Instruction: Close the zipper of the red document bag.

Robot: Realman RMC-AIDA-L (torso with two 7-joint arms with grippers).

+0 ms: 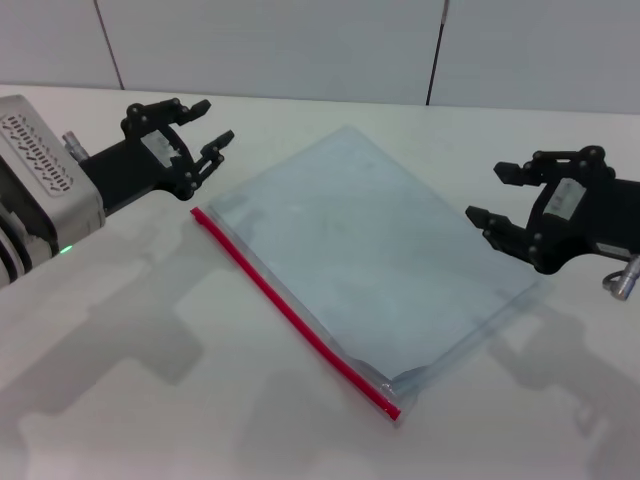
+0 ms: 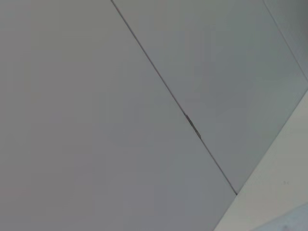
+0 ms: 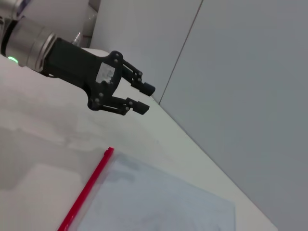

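Note:
The document bag (image 1: 370,255) lies flat on the white table, a pale blue translucent pouch turned diagonally. Its zipper (image 1: 290,310) is a thin red strip along the long edge nearest me; I cannot make out the slider. My left gripper (image 1: 212,122) hovers open just beyond the zipper's far left end, apart from the bag. My right gripper (image 1: 488,192) hovers open beside the bag's right edge, with nothing between its fingers. The right wrist view shows the left gripper (image 3: 147,98) open above the zipper end (image 3: 89,187) and the bag (image 3: 159,202).
The white table (image 1: 130,400) spreads around the bag. A grey panelled wall (image 1: 300,45) stands behind it, which fills the left wrist view as the wall (image 2: 120,120) with a sliver of table.

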